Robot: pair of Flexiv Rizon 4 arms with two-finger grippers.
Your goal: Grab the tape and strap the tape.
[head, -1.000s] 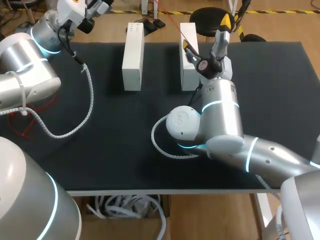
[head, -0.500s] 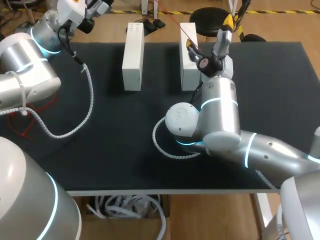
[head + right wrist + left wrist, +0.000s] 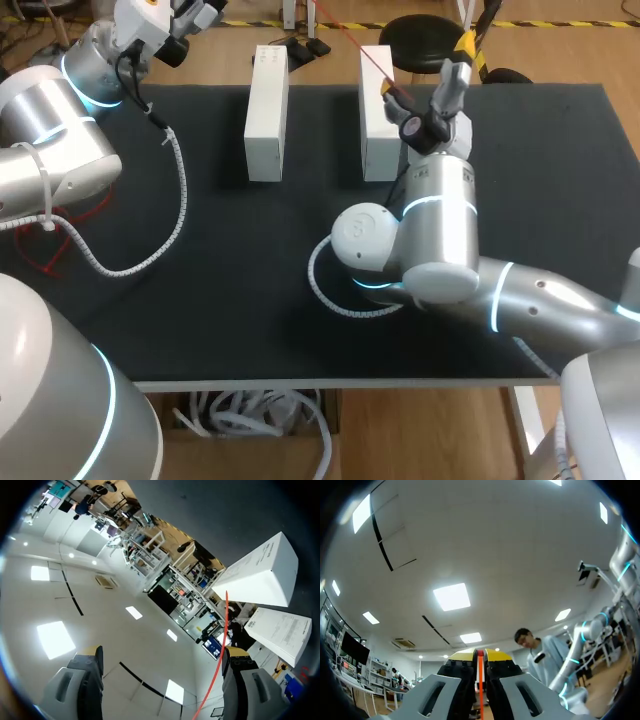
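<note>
A thin red tape (image 3: 350, 48) runs taut through the air from beyond the table's far edge down to my right gripper (image 3: 428, 68), above the right white box (image 3: 377, 115). That gripper stands wide open; in the right wrist view the tape (image 3: 223, 640) passes just inside one finger (image 3: 242, 675) of the right gripper (image 3: 163, 652), and the other finger stands far off. My left gripper (image 3: 480, 654) points up at the ceiling and is shut on the red tape (image 3: 480, 669). It is out of the head view, past the far left corner.
A second white box (image 3: 266, 110) stands left of the first on the black table (image 3: 560, 160). White spiral cable sleeves lie on the table, one under my left arm (image 3: 180, 205), one curling beside my right arm's elbow (image 3: 325, 295).
My right gripper has shifted a little to the right above the right box, still wide open. The left arm has not moved.
</note>
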